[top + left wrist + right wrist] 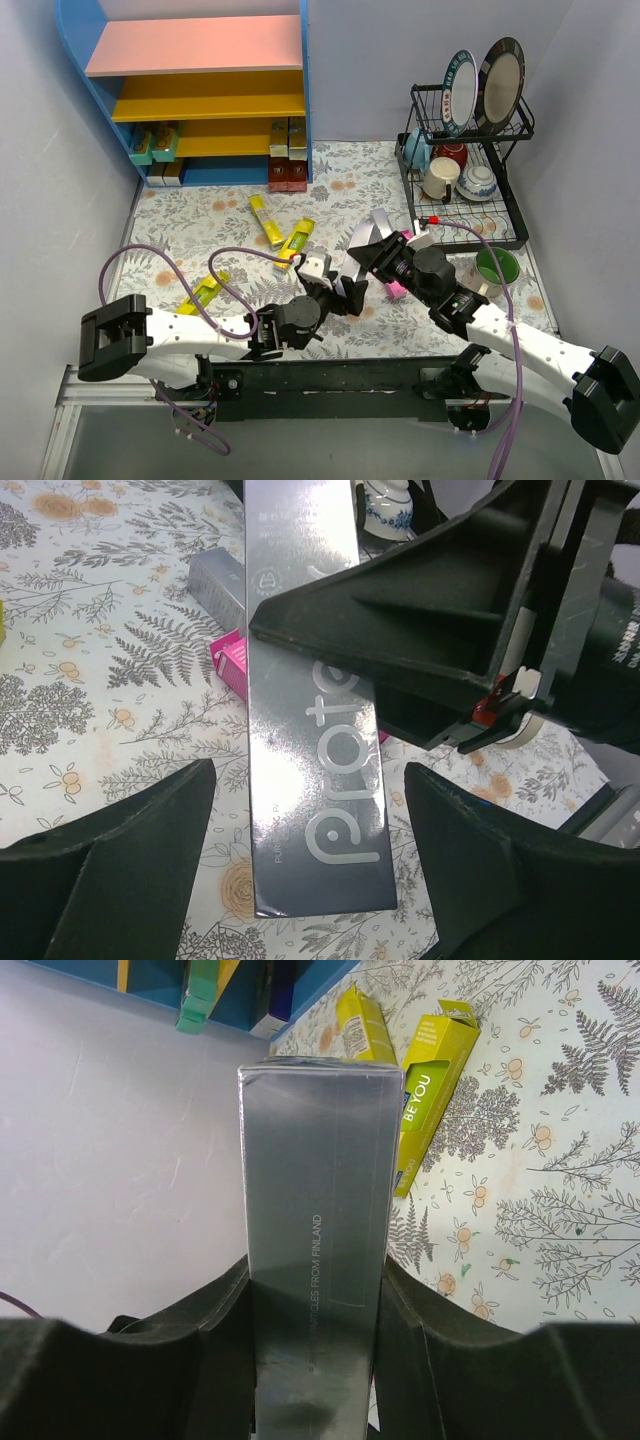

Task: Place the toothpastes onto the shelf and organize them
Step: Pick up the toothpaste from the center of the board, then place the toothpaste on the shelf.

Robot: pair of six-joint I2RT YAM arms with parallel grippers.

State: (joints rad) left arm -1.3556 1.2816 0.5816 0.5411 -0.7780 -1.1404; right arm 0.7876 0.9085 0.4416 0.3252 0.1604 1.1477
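A silver toothpaste box (315, 1180) is clamped between my right gripper's (315, 1270) fingers; seen from above, it is held well above the table's middle (368, 236). My left gripper (308, 772) is open, with a finger on each side of that box's free end (318, 810) and a gap on both sides. On the table below lie a second silver box (215, 580) and a pink one (235, 662). Yellow toothpastes (263, 220) (296, 240) (204, 291) lie loose on the cloth. The shelf (195, 45) stands at the back left, with teal-yellow boxes (155, 143) and dark red ones (288, 170) at its bottom.
A black wire dish rack (505, 212) with plates and cups stands at the back right, and a green cup (497, 265) sits in front of it. Grey walls close in on the left and right sides.
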